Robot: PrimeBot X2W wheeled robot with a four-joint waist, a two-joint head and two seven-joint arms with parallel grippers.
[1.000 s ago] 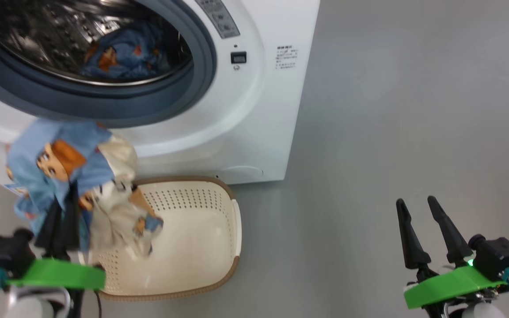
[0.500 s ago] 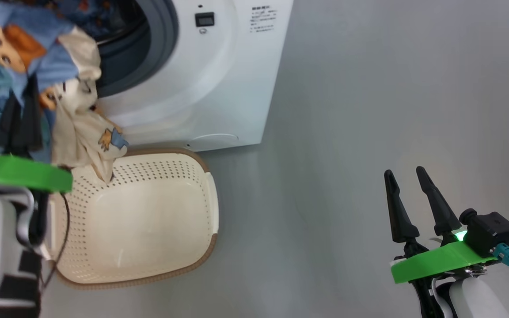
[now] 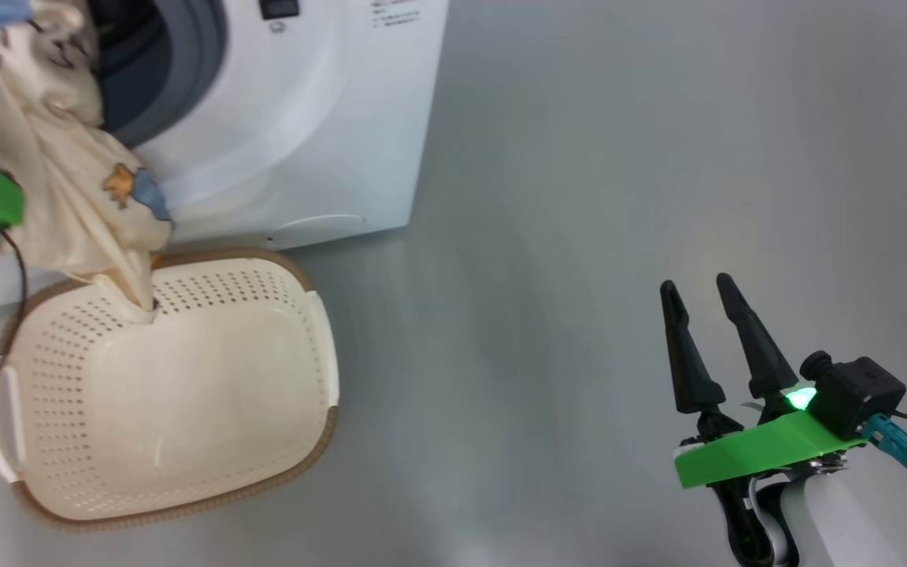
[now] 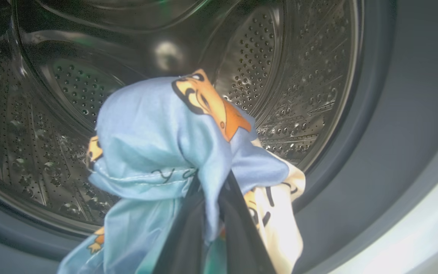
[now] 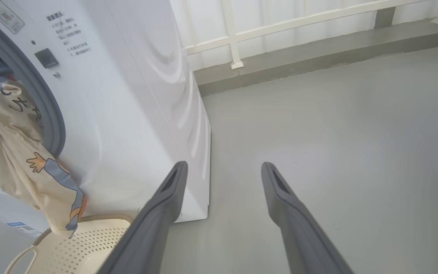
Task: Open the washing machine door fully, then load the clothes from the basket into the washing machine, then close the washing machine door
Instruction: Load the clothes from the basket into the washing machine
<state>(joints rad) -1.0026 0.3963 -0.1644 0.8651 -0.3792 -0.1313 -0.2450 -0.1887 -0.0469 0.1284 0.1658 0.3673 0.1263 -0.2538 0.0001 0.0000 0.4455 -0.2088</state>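
My left gripper (image 4: 209, 182) is shut on the clothes (image 4: 154, 140), a light blue and cream bundle with orange figures, held at the mouth of the steel drum (image 4: 299, 76). In the head view the cream part of the clothes (image 3: 68, 197) hangs down the white washing machine (image 3: 304, 118) front, and its tail touches the back wall of the cream basket (image 3: 186, 394). The washing machine door is out of view. My right gripper (image 3: 696, 285) stands open over bare floor, far right of the basket, with nothing between its fingers (image 5: 224, 167).
Grey floor (image 3: 579, 236) spreads to the right of the machine. In the right wrist view a white railing and a low ledge (image 5: 318, 57) run behind the machine (image 5: 127, 95), and the basket (image 5: 89, 243) sits at the machine's foot.
The head camera has swung right. My left gripper has carried the clothes across from over the basket to the drum opening. The right gripper stays open.
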